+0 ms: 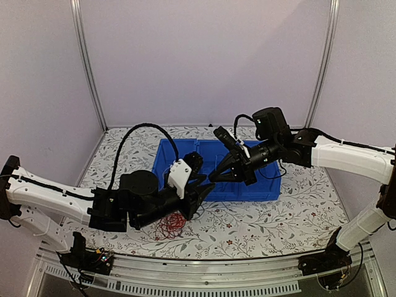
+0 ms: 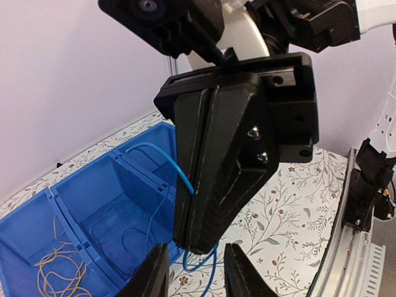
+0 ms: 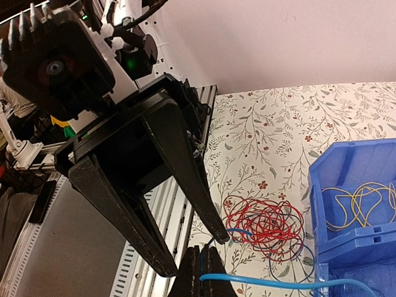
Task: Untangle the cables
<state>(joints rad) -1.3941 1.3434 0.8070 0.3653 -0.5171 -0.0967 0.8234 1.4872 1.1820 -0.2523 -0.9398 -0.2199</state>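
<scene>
Cables (image 1: pixel 171 226) seem about half sorted: yellow-tan ones (image 3: pixel 359 198) lie in the blue bin (image 3: pixel 317 192), a red tangle (image 3: pixel 266 221) sits on the surface (image 3: pixel 266 130) at lower centre, the right gripper (image 3: pixel 199 266) has its jaws clamped on a blue cable (image 3: pixel 266 284), and the left gripper (image 2: pixel 197 269) has its jaws apart.

Matt black plastic, fine layered ridges along fingers: right gripper (image 2: pixel 195 242). Shiny metal: screw heads (image 2: pixel 252 132) at 3 o'clock of it. Matt black plastic, smoother: left gripper (image 2: pixel 199 275). White plastic, slight gloss: arm shells (image 1: pixel 349 154). Smooth moulded blue plastic, soft sheen: bin (image 1: pixel 263 189). Smooth glossy sheath: blue cable (image 3: pixel 278 284). Thin, slick: red cables (image 3: pixel 263 223), yellow-tan cables (image 3: pixel 359 201). Matt floral print, cloth or vinyl unclear: table cover (image 1: pixel 278 223). Satin metal: frame post (image 1: pixel 86 68), 10 o'clock in top view. Ribbed bare metal: near-edge rail (image 1: pixel 204 279), 6 o'clock.
</scene>
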